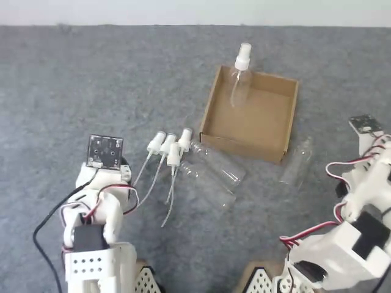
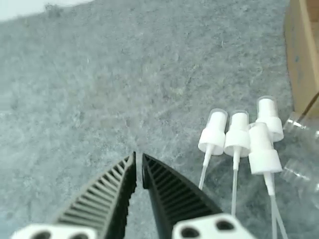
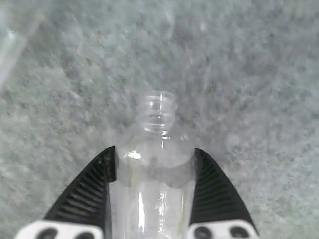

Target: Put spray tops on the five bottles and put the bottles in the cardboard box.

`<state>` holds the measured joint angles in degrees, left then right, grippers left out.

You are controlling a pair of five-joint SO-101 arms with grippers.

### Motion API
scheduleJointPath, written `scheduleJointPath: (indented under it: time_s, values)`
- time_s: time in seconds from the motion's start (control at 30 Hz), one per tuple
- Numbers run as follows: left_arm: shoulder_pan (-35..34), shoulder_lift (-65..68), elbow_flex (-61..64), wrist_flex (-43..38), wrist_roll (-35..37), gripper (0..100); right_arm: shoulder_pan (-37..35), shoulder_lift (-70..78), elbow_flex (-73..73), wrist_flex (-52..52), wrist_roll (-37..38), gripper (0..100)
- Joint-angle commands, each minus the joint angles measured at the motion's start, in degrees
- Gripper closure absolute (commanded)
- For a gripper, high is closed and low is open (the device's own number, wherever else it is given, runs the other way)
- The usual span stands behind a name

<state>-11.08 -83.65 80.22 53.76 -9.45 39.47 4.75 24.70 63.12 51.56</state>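
Note:
Several white spray tops (image 1: 167, 146) (image 2: 238, 134) with long dip tubes lie in a cluster left of the cardboard box (image 1: 282, 116) (image 2: 300, 55). Two clear bottles (image 1: 215, 163) (image 2: 300, 173) lie on their sides beside them. A capped bottle (image 1: 241, 76) stands in the box's far left corner. Another open bottle (image 1: 297, 161) lies right of the box. My left gripper (image 2: 138, 159) is shut and empty, hovering over the mat short of the spray tops. My right gripper (image 3: 154, 164) is shut on a clear open-necked bottle (image 3: 157, 134), its fingers (image 3: 102, 174) pressing both sides.
Grey felt mat (image 1: 91, 79) covers the table. The left arm (image 1: 98, 201) stands at the near left, the right arm (image 1: 360, 207) at the near right. Open mat lies to the far left and behind the box.

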Motion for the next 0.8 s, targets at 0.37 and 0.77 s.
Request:
scheduleJointPath:
  time_s: [0.37,0.77]
  values:
    - [6.5,58.1,-43.5,8.1,-6.9,85,1.9,-1.5,1.0,-0.1,2.5,99.2]
    - [10.3,85.4,-56.4,0.7,-4.6,85,2.1,-5.2,3.0,-0.1,2.5,99.2]
